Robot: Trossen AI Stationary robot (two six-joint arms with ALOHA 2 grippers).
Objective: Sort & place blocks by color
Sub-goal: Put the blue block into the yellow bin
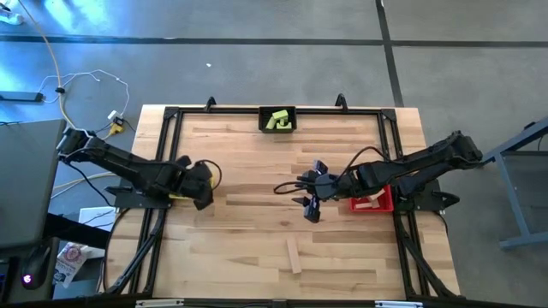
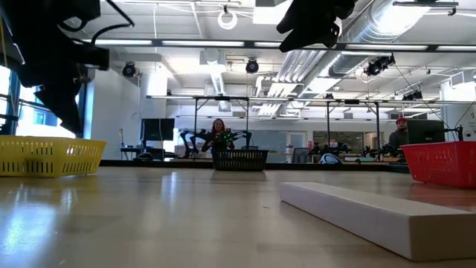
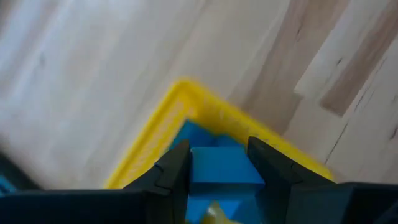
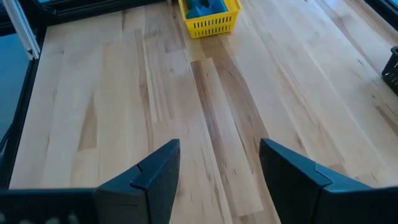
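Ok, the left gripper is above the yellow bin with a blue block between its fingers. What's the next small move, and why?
Probably open the left gripper and let the blue wooden block drop. It hangs between the fingers directly over the yellow mesh bin, which already holds blue pieces, so the colour matches. The right gripper waits open over bare wooden table, with one plain light wood bar left out.

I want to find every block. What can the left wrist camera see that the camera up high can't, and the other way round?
Only the left wrist view shows the blue block between the left gripper jaws, over blue blocks in the yellow bin. Only the high view shows green blocks in the black bin, the red bin and a plain wooden bar. Both show the wooden table.
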